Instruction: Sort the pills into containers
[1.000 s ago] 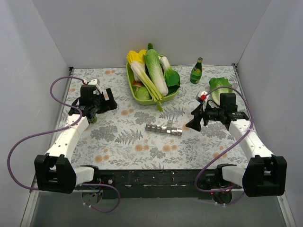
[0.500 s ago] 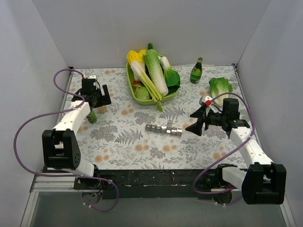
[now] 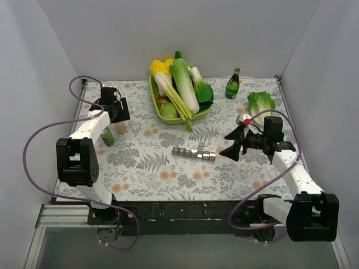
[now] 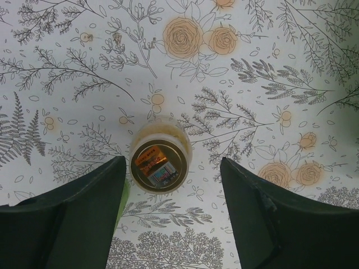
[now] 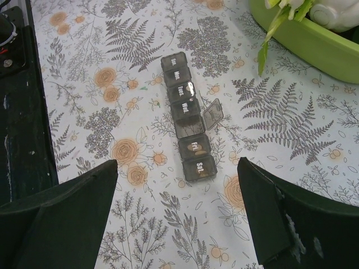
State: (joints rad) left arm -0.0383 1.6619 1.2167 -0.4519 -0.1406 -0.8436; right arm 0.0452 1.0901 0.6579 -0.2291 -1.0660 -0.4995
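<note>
The containers are a grey pill organiser [image 3: 193,153] of several joined day-labelled compartments, lying mid-table. In the right wrist view [image 5: 188,131] one middle lid [image 5: 212,114] stands open, and tan pills show through the Fri and Sat lids. My right gripper [image 3: 230,147] is open and empty just right of the strip, hovering beyond its Sat end [image 5: 175,171]. A small yellowish pill jar [image 3: 120,129] stands at the far left. My left gripper [image 3: 118,116] is open above it. The jar's gold-rimmed top [image 4: 160,162] lies between the fingers, nearer the left one.
A green tray [image 3: 152,92] of vegetables stands at the back centre; its rim shows in the right wrist view [image 5: 303,47]. A green bottle [image 3: 232,85] and a lettuce [image 3: 261,102] are at the back right. A small green can [image 3: 108,137] stands beside the jar.
My left arm has swung back and to the left, bringing its gripper over the pill jar. My right gripper shifted slightly, then held still.
</note>
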